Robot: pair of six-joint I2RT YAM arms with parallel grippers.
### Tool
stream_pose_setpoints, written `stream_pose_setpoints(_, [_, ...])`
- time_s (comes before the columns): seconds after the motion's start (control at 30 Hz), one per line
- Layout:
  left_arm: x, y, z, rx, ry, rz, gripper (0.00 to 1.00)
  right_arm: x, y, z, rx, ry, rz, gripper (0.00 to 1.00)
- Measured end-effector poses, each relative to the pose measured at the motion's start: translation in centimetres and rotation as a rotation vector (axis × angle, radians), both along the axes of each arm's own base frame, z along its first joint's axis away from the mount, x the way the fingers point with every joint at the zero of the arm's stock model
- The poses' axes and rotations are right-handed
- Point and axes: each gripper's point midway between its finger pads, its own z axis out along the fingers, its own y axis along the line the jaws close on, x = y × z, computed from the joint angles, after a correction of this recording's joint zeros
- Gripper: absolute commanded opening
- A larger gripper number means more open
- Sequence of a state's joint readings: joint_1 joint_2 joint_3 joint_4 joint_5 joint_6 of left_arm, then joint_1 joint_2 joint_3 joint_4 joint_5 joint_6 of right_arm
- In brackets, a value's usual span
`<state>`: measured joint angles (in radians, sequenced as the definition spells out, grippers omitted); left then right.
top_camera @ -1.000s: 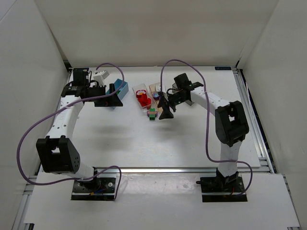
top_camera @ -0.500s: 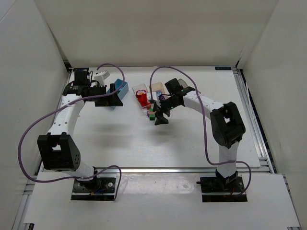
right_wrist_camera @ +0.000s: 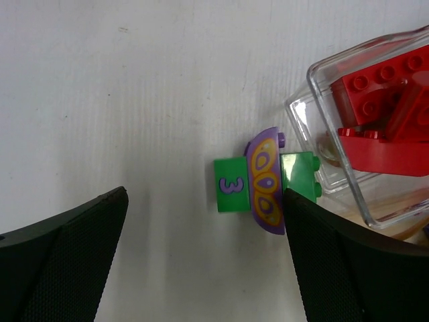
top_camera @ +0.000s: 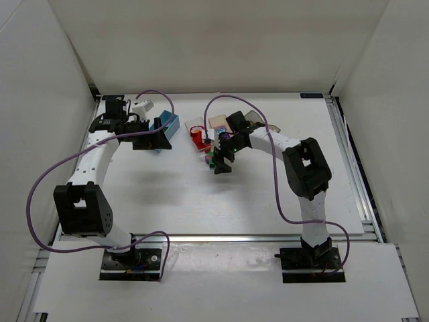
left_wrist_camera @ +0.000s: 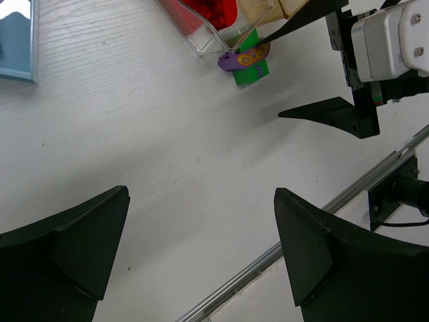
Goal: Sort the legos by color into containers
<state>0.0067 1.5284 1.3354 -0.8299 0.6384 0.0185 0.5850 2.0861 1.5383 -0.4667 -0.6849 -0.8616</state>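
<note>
Red bricks [right_wrist_camera: 382, 111] lie sorted in the clear bin [right_wrist_camera: 315, 77], while a green brick [right_wrist_camera: 231, 184] stuck under a purple piece [right_wrist_camera: 265, 181] lies unsorted on the table [right_wrist_camera: 134, 80] just beside it. Right gripper [right_wrist_camera: 204, 198] hovers over that pair with fingers wide and empty; left gripper [left_wrist_camera: 201, 194] is likewise spread wide, holding nothing.

The green brick [right_wrist_camera: 232, 193] bears a purple 3. The purple piece [right_wrist_camera: 265, 181] on it is patterned with yellow-orange ovals. The clear bin [right_wrist_camera: 355, 188] holds red bricks [right_wrist_camera: 375, 107]. At far left stands a light blue bin [top_camera: 171, 124] on the white table [top_camera: 167, 194].
</note>
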Motion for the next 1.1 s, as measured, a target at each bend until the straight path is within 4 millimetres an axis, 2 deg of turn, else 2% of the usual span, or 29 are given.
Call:
stream_pose_setpoints(0.5, [0.3, 0.2, -0.8, 0.011, 0.018, 0.003, 0.99, 2.6, 1.4, 0.9, 0.021, -0.057, -0.016, 0.99])
stream_pose_setpoints(0.63, [0.4, 0.2, -1.2, 0.016, 0.029, 0.003, 0.99, 3.1, 1.6, 0.3, 0.017, -0.056, -0.015, 0.99])
stream_pose_setpoints(1.0, [1.0, 0.3, -1.1, 0.021, 0.023, 0.007, 0.99, 2.9, 1.2, -1.5, -0.017, -0.036, -0.008, 0.99])
stream_pose_setpoints(1.1, [1.2, 0.3, -1.4, 0.021, 0.03, 0.007, 0.99, 3.0, 1.0, -1.9, -0.026, -0.035, -0.009, 0.96])
